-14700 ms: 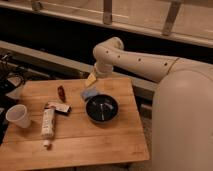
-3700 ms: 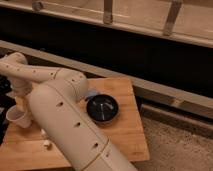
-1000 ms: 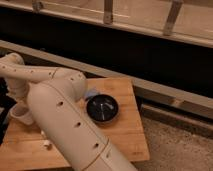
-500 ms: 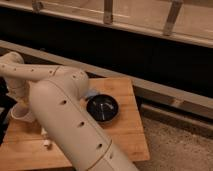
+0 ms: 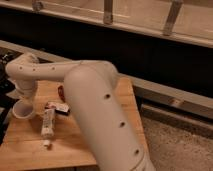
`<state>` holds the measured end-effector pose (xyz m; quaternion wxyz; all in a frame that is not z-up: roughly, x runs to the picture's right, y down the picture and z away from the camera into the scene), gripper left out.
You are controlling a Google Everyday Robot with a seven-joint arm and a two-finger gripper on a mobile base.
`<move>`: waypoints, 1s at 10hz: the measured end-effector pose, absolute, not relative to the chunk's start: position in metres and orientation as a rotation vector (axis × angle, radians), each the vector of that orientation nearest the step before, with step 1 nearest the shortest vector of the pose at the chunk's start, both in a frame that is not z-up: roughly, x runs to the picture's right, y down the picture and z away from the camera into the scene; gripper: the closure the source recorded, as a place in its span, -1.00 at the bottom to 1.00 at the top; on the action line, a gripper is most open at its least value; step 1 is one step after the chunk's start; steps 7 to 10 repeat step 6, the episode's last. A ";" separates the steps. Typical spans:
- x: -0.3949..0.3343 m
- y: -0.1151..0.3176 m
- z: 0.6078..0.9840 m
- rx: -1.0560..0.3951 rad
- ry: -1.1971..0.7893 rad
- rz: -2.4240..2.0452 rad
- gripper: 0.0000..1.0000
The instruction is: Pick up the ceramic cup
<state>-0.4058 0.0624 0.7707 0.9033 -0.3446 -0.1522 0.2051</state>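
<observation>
The ceramic cup (image 5: 22,110) is a small plain white cup at the left edge of the wooden table (image 5: 60,152). My arm sweeps from the lower right across the table, and its wrist comes down onto the cup from above. My gripper (image 5: 23,99) is at the cup's rim, hidden by the wrist and the cup. I cannot tell whether the cup rests on the table or is just off it.
A white tube (image 5: 47,122) lies just right of the cup, with a small white cap (image 5: 46,143) below it. A red and white packet (image 5: 58,106) and a red item (image 5: 61,92) lie beside the arm. The arm hides the dark bowl. A dark ledge runs behind the table.
The arm's bulk has swung further over the table and now hides the dark bowl. The cup has shifted slightly right and up together with the wrist.
</observation>
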 end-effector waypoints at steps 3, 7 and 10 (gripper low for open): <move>-0.399 0.057 0.765 -0.690 -0.477 0.484 1.00; -0.400 0.058 0.761 -0.709 -0.438 0.462 1.00; -0.400 0.058 0.761 -0.709 -0.438 0.462 1.00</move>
